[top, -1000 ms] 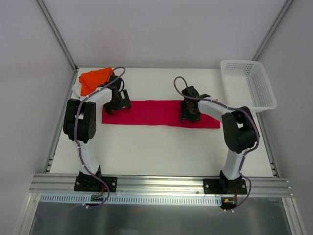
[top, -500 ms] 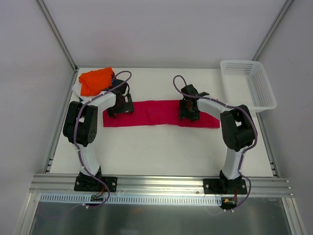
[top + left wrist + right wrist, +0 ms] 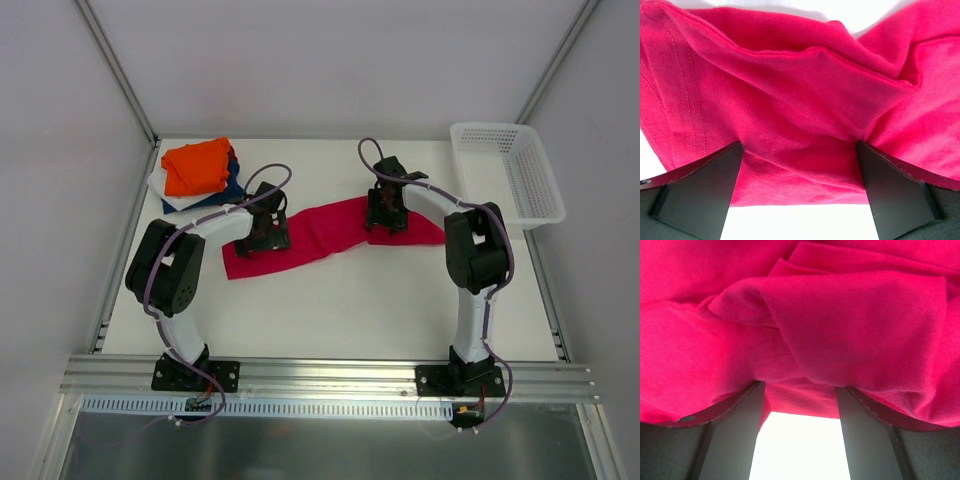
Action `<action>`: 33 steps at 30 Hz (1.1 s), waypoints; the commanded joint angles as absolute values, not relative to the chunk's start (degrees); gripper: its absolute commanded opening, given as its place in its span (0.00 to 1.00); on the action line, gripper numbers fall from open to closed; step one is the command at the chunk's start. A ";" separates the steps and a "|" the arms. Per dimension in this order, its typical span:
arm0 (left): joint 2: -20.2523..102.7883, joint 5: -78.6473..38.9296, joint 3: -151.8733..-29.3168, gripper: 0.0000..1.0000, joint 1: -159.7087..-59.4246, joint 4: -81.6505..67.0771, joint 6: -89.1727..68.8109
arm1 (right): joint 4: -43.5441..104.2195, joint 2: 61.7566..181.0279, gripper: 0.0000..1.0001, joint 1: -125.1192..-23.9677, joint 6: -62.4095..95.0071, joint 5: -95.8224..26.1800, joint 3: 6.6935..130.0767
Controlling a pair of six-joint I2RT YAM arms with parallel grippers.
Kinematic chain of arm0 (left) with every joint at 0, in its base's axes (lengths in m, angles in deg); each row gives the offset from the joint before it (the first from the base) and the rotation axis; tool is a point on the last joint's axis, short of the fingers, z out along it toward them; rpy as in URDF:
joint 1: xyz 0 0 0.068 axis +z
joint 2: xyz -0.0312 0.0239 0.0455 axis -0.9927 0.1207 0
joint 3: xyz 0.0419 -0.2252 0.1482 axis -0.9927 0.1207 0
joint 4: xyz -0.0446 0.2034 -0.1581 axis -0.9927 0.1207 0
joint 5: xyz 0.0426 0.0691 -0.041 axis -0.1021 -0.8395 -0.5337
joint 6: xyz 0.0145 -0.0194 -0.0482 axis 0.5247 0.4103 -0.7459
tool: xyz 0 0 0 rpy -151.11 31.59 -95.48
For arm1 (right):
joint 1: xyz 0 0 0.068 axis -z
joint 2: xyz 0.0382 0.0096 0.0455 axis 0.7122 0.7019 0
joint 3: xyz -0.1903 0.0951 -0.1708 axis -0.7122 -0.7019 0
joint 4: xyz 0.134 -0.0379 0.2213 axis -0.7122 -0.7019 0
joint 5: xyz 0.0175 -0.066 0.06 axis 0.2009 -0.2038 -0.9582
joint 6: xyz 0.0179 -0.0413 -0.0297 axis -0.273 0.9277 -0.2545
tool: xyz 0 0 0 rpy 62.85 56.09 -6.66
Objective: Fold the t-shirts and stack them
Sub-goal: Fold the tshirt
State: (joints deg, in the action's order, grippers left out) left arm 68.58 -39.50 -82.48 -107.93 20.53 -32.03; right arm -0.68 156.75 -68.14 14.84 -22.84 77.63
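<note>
A second ago the red tee lay as a long flat band across the table. Now the two arms have come toward each other, and the band is shorter, bent in the middle and wrinkled. The left gripper has dragged its end to the right and nearer to us. The right gripper has moved its end a little to the rear.

In both wrist views the fingers show apart, and their tips press into the red cloth. Neither pincer really bites. Because the cloth followed both, we judge that they drag it.

For the task, we think this is the start of the fold that brings one end over the other. The stack with the orange tee on top waits at the rear left corner, near the left arm.
</note>
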 commanded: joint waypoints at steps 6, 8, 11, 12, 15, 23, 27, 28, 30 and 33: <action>67.20 -36.21 -76.35 0.99 -114.87 24.09 -38.33 | -5.98 163.53 0.67 -66.16 18.36 -25.95 89.59; 67.02 -36.12 -75.82 0.99 -115.76 24.17 -39.20 | -7.55 165.28 0.68 -65.90 19.50 -26.48 92.67; 67.29 -35.94 -75.38 0.99 -117.52 24.17 -40.26 | -11.51 169.32 0.72 -65.72 22.58 -29.36 100.13; 67.55 -35.94 -75.29 0.99 -117.87 24.17 -40.52 | -13.78 171.42 0.72 -65.81 23.37 -29.55 103.98; 68.16 -35.86 -75.03 0.99 -119.36 24.17 -41.40 | -17.48 174.07 0.76 -65.63 28.03 -32.18 109.10; 69.13 -35.15 -75.03 0.99 -123.58 24.17 -44.39 | -23.91 180.49 0.81 -63.18 36.90 -41.40 122.03; 69.83 -34.45 -75.47 0.99 -125.69 24.09 -45.71 | -23.91 180.94 0.83 -61.94 39.72 -45.19 122.91; 69.84 -34.36 -75.47 0.99 -126.22 24.17 -46.32 | -23.91 181.11 0.83 -61.68 39.90 -45.28 123.27; 70.28 -33.92 -75.47 0.99 -127.97 24.08 -47.29 | -23.91 181.81 0.83 -61.06 39.81 -45.63 124.32; 70.63 -33.57 -75.03 0.99 -129.99 24.17 -49.13 | -23.39 182.25 0.83 -60.45 39.29 -45.90 125.02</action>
